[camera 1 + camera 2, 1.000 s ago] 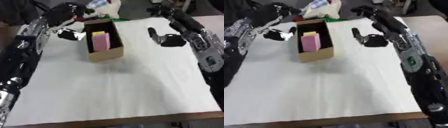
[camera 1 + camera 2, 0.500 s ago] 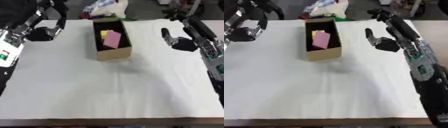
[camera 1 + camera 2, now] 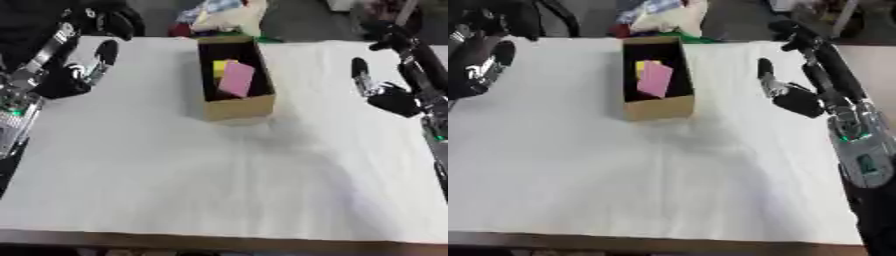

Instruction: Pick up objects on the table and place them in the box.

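A brown cardboard box [image 3: 233, 105] stands at the far middle of the white-covered table [image 3: 219, 180]. Inside it lie a pink flat object [image 3: 236, 80] and a yellow one [image 3: 220, 67] behind it. My left hand [image 3: 85, 73] hovers open at the left edge, well left of the box, fingers roughly level. My right hand [image 3: 785, 95] hangs open to the right of the box, fingers straight and raised. Neither hand holds anything.
Beyond the table's far edge, behind the box, lies a heap of bags and cloth [image 3: 223, 15]. The table's front edge [image 3: 219, 240] runs along the bottom of the view.
The camera has shifted. Both hands have drawn away from the box toward the sides; the left hand moved furthest, out to the left edge. The box stays put, but the pink object in it has tilted.
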You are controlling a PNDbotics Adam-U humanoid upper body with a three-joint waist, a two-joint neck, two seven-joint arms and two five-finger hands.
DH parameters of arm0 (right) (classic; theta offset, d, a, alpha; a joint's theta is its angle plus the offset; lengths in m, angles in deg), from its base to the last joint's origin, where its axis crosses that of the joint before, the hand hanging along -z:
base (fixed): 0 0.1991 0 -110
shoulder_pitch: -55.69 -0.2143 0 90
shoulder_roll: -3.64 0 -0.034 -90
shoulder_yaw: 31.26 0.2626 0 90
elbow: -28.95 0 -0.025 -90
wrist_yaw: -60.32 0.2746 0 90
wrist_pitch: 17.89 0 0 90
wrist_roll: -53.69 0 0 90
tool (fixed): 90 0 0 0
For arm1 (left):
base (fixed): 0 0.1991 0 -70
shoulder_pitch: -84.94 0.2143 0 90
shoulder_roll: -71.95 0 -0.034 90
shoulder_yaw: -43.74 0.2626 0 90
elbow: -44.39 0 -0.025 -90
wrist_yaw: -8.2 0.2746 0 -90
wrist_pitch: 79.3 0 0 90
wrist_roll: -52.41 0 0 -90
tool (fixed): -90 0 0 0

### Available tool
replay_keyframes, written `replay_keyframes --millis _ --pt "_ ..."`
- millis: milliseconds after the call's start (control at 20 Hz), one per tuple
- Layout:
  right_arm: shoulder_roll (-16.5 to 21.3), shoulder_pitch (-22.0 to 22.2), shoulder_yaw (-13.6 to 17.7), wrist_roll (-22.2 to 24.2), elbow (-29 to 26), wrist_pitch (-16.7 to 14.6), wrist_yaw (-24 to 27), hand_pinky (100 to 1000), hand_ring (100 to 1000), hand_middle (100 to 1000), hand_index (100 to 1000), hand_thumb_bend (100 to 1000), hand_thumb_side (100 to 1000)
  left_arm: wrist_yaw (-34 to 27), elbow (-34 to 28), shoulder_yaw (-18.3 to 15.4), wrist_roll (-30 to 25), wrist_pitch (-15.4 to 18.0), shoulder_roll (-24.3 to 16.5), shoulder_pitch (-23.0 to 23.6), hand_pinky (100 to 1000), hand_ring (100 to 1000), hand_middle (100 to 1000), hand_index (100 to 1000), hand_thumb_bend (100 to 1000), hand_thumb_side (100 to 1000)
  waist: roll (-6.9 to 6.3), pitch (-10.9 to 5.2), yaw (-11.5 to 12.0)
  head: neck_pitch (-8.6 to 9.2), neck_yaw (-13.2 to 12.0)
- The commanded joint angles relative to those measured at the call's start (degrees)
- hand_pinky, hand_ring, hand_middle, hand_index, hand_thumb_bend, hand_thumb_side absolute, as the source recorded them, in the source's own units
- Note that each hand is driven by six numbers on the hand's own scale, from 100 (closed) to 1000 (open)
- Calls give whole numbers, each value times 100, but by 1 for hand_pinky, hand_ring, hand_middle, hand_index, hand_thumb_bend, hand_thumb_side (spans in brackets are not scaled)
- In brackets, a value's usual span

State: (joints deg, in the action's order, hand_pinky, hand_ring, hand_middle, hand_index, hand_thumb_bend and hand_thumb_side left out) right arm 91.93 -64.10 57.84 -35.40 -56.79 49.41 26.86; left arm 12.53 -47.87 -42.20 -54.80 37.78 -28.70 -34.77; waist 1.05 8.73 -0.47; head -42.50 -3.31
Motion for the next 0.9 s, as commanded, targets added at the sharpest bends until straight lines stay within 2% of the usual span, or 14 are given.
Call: replay_keyframes --millis 50,500,900 --pt "-46 41 156 -153 -311 101 182 733 818 876 935 100 682 -192 -237 -137 -156 -58 22 37 727 664 649 934 100 727 -2 -57 14 26 12" --pt "-145 176 212 -236 -346 188 575 713 797 856 923 100 690 -490 -373 -155 -370 -269 229 305 709 632 628 932 100 756 22 -6 21 45 95" --pt "-170 221 231 -210 -356 199 682 711 795 854 921 100 698 -523 -435 -137 -412 -524 318 424 705 626 623 934 100 780 29 16 30 61 137"
